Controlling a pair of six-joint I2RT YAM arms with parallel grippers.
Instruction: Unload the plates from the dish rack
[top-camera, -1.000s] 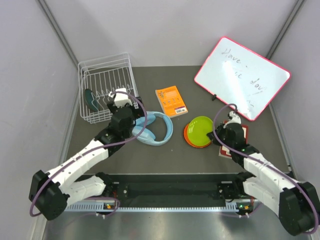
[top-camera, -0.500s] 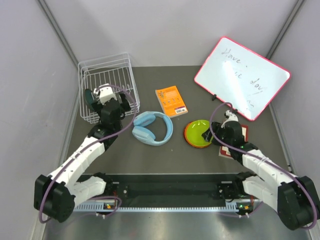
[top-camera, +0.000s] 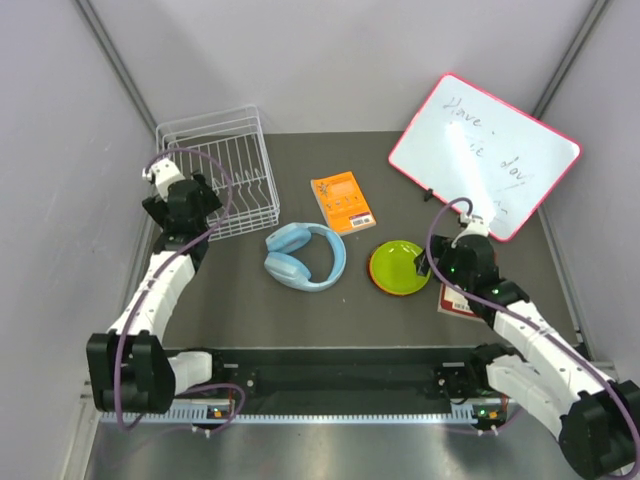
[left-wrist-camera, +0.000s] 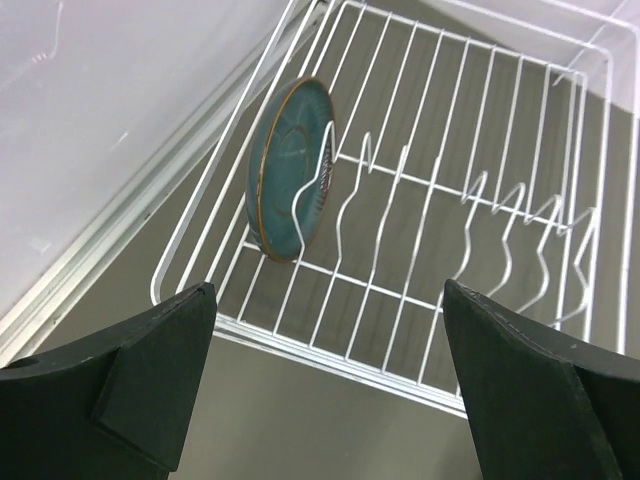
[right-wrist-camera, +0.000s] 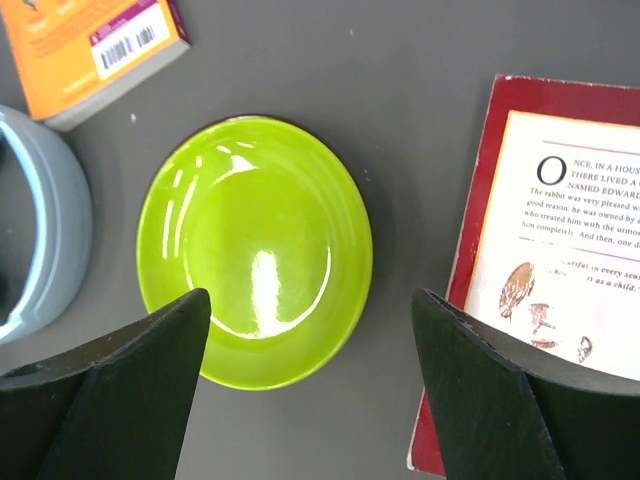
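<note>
Over the table, we see the yellow-green plate (top-camera: 400, 263) stacked on the orange plate (top-camera: 375, 276), outside the dish rack (top-camera: 240, 180). Left wrist: our left gripper (left-wrist-camera: 327, 290), wide, has swung round to face the teal plate (left-wrist-camera: 285, 170), still racked. Right wrist: our right gripper (right-wrist-camera: 310, 295), now spread, has released the yellow-green plate.

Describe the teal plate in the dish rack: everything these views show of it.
The teal-blue plate is small, round and shallow, looks like glazed ceramic, and has a thin brownish rim. It stands on edge, slightly tilted, at the left end of the tine row in the white wire dish rack. A tine crosses its face and its lower edge rests on the bottom wires. Only the rack touches it. The open left gripper hovers short of it.
</note>
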